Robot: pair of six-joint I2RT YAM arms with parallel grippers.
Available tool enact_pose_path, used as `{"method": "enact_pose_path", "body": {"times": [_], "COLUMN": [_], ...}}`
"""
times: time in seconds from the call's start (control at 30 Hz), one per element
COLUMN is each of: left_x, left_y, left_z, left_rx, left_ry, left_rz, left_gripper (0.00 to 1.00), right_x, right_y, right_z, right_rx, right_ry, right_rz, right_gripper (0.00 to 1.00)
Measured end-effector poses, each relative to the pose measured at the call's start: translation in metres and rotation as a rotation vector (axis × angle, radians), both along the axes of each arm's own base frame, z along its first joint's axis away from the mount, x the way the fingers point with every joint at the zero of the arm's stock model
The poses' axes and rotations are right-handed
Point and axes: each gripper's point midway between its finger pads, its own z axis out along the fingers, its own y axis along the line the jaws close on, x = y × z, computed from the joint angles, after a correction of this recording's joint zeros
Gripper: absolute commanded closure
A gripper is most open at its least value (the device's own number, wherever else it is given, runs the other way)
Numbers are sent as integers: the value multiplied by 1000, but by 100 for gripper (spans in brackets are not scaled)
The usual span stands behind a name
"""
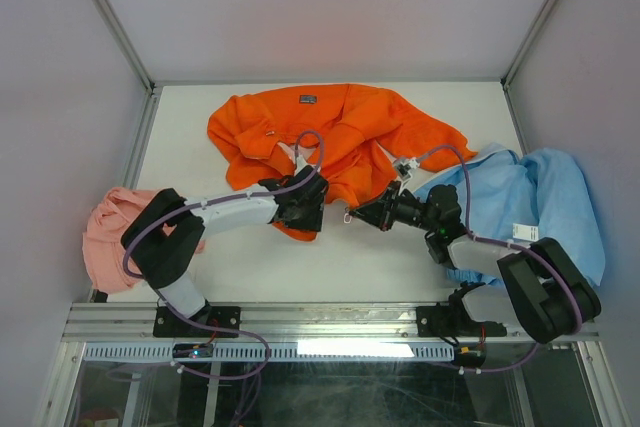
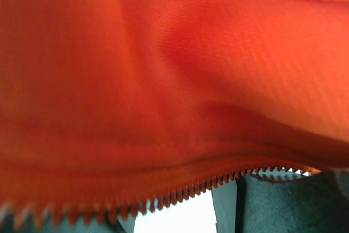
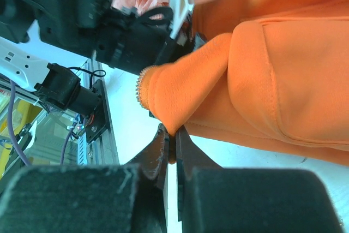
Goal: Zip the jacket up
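The jacket (image 1: 340, 132) lies crumpled at the table's (image 1: 400, 267) far middle. My right gripper (image 3: 170, 140) has its jaws together on the lower front edge, probably to tension it. My left gripper (image 1: 305, 209) sits against the zipper teeth (image 2: 180, 192); its jaws are part open.

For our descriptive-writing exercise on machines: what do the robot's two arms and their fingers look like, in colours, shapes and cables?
The left arm and right arm match: chunky black joint housings joined by smooth white links. A purple cable loops along each. The fingers are black and tapered. Each black base sits on a silver rail.
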Motion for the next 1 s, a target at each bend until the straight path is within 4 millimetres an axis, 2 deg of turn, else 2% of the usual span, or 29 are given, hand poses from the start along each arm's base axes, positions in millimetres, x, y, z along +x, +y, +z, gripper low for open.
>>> {"method": "enact_pose_path", "body": {"times": [0.1, 0.23, 0.3, 0.4, 0.47, 0.57, 0.67, 0.8, 1.0], "left_x": [-2, 3, 4, 5, 6, 6, 5, 1, -12], "left_y": [5, 5, 5, 7, 10, 12, 8, 4, 13], "left_z": [-15, -17, -18, -20, -21, -20, -18, -15, -11], "left_rx": [47, 72, 90, 114, 127, 125, 97, 63, 80], "left_ry": [29, 23, 20, 13, 6, -6, -8, 3, 42], "left_rz": [9, 16, 15, 17, 23, 29, 20, 5, -5], "left_gripper": [50, 52, 57, 71, 74, 63, 57, 55, 58], "right_x": [0, -1, -1, 0, 0, 0, 0, 0, 1], "right_y": [-1, -2, -2, -3, -3, -3, -3, -3, -4], "right_z": [1, -1, -1, 0, 0, 0, 0, 0, 0], "right_rx": [1, 0, 2, 4, 4, 4, 4, 4, 2], "right_ry": [-6, -2, -4, -7, -7, -8, -7, -7, -9], "right_rz": [-4, -5, -6, -8, -9, -10, -10, -10, -12], "right_gripper": [100, 100, 100, 100, 100, 100, 100, 100, 100]}}
